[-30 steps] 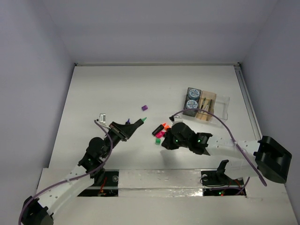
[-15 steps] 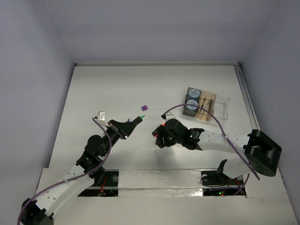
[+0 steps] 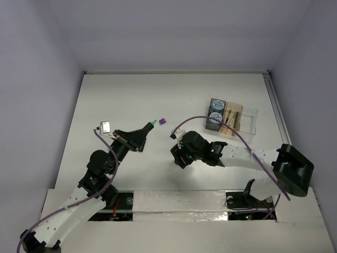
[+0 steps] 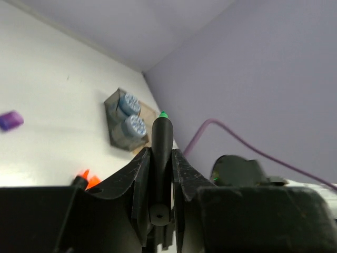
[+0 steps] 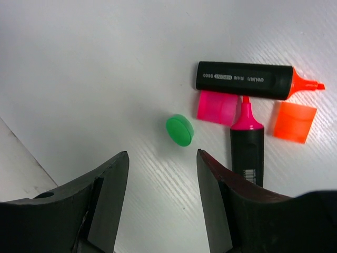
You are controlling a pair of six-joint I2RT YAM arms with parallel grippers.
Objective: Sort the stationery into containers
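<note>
Two round pieces fill the grey holder; left of it, left gripper clamps a green-tipped marker, right gripper gapes empty above unsorted markers, caps.

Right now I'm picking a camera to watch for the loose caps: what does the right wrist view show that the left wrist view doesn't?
Only right wrist: a green cap, a pink cap, a pink-tipped marker and the open right gripper.
Only left wrist: the left gripper shut on a green-tipped marker, a purple cap, and the holder with two round pieces.
Both: the table and something orange, probably the orange marker and orange cap.
</note>
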